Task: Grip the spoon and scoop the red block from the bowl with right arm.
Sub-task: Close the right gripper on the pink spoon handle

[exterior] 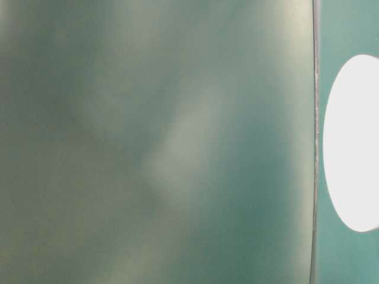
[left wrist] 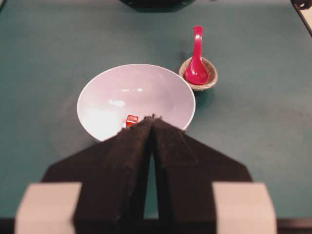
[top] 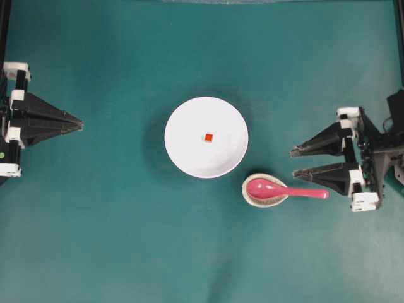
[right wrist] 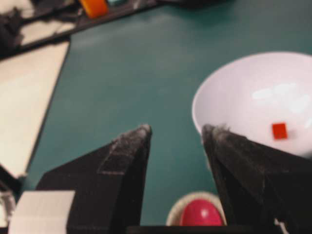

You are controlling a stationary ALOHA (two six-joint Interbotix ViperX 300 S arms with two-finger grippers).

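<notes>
The white bowl [top: 189, 154] sits mid-table with the tiny red block [top: 207, 137] near its middle. The pink spoon [top: 278, 189] rests with its scoop in a small beige dish [top: 250, 197], handle pointing right. My right gripper [top: 293, 162] stands open just right of and above the spoon's handle, nothing between its fingers. In the right wrist view the spoon's scoop [right wrist: 201, 213] shows low between the two fingers, with the bowl [right wrist: 229, 92] and block [right wrist: 279, 130] ahead on the right. My left gripper [top: 80, 125] is shut at the far left; its view faces the bowl [left wrist: 112, 87], block [left wrist: 131, 119] and spoon [left wrist: 196, 58].
The table-level view is a blur of green with a white shape [exterior: 354, 142] at its right edge. In the right wrist view a pale floor area [right wrist: 24, 97] lies beyond the table's left edge. Teal tabletop [top: 113, 240] surrounds the dishes.
</notes>
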